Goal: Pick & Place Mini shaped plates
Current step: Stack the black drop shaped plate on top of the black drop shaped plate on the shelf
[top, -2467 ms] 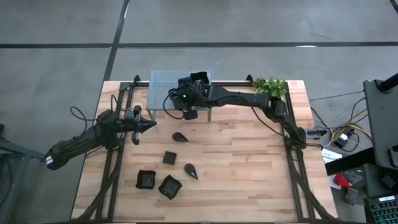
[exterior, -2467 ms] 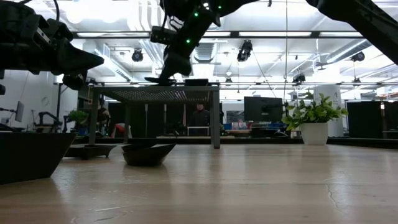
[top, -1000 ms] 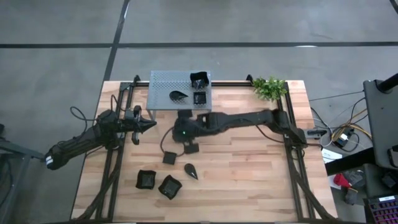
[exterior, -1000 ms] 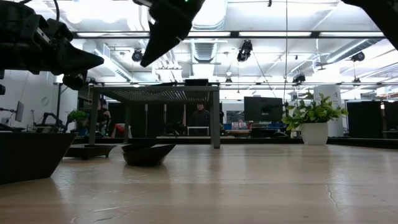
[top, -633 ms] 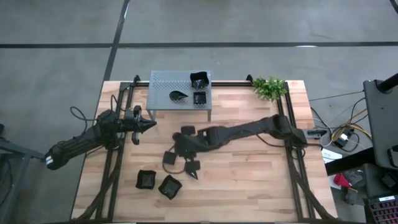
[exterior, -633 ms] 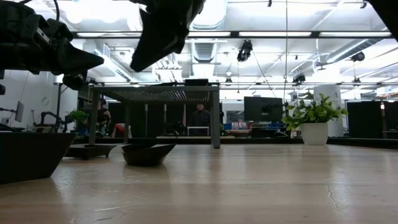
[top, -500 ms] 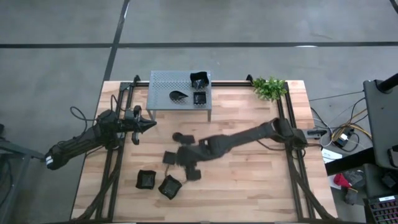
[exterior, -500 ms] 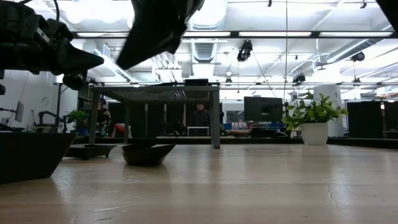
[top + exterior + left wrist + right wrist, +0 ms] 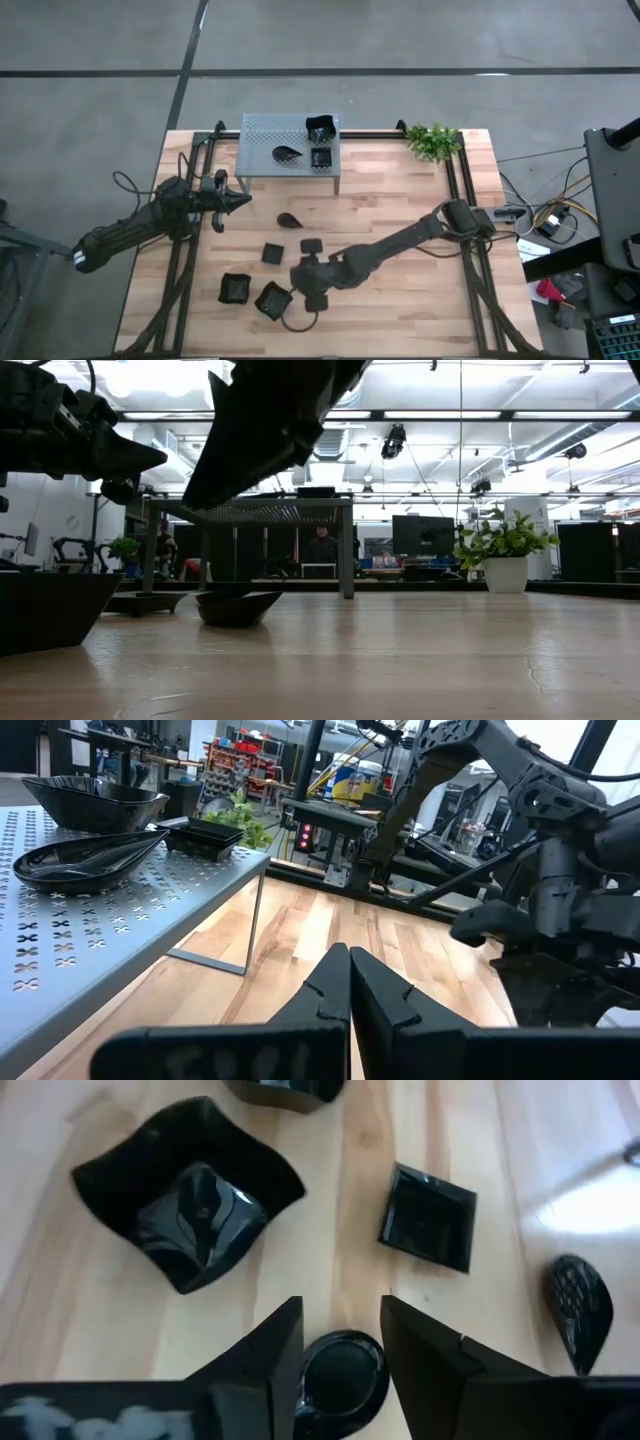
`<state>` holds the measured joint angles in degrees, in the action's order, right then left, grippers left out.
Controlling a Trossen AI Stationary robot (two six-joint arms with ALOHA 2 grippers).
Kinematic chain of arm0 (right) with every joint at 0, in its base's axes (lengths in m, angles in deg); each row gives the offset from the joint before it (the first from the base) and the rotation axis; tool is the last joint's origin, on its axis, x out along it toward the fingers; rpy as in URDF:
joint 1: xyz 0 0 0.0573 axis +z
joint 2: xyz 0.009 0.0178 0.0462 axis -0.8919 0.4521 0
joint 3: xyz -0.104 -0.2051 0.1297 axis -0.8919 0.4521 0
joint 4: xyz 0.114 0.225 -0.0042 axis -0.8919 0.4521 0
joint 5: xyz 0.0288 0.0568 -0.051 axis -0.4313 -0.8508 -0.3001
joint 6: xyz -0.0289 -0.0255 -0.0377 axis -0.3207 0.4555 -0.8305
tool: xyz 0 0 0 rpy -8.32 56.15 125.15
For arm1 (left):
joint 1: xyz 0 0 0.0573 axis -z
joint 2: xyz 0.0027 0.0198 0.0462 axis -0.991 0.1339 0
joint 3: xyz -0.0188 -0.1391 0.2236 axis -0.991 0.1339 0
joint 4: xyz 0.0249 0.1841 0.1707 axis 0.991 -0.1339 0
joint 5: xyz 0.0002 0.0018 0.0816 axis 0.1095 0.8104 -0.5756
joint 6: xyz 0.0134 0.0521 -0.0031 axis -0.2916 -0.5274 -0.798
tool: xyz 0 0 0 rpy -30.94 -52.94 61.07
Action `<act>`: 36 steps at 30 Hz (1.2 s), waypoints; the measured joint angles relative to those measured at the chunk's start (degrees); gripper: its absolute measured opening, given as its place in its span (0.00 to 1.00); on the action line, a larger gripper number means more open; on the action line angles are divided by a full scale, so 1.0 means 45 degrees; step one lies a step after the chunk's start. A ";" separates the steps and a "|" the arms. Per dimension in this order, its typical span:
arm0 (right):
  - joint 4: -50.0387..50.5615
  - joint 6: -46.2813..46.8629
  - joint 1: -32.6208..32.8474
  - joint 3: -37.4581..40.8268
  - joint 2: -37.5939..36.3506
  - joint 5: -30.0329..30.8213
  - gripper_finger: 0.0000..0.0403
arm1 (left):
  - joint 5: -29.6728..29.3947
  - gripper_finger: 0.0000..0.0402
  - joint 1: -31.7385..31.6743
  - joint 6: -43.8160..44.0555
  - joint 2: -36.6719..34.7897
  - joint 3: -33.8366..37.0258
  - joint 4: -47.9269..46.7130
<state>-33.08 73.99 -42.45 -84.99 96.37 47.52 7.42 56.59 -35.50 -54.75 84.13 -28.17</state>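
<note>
Several mini shaped plates lie on the wood: a teardrop one (image 9: 290, 219), a flat square (image 9: 272, 253) and two wavy-rimmed squares (image 9: 235, 288) (image 9: 272, 298). Three more rest on the grey shelf (image 9: 262, 140). My right gripper (image 9: 341, 1302) slants down, open, over another small plate (image 9: 345, 1375). Only that plate's rounded end shows, between the two fingers, with wood visible on either side. In the right wrist view a wavy plate (image 9: 190, 1205), the square (image 9: 430, 1215) and the teardrop (image 9: 580, 1310) lie ahead. My left gripper (image 9: 350, 952) is shut and level, beside the shelf's left end.
A potted green plant (image 9: 433, 140) stands at the far right corner. A black cable loops on the wood (image 9: 295, 322) near the wavy plates. Dark frame rails run along the table's left and right sides. Bare wood lies right of the plates.
My right gripper has swung from over the shelf toward the table's near edge and has come down. It now hangs low over the small plate next to the wavy squares. The plates on the wood have stayed where they were.
</note>
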 joint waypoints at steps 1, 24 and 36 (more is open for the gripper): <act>-0.0099 0.0243 0.0000 0.0090 0.0000 0.0021 0.34 | 0.0002 0.01 -0.0001 -0.0001 0.0003 0.0002 0.0000; -0.1208 0.1450 0.0404 0.1800 0.0000 -0.0842 0.30 | 0.0002 0.01 -0.0003 -0.0003 0.0005 0.0000 0.0000; -0.1605 0.0899 0.0495 0.2249 -0.0002 -0.1022 0.28 | 0.0000 0.01 -0.0003 -0.0003 0.0000 0.0002 0.0000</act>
<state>-40.31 78.04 -40.22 -74.86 96.36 42.92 7.42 56.58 -35.52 -54.75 84.14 -28.17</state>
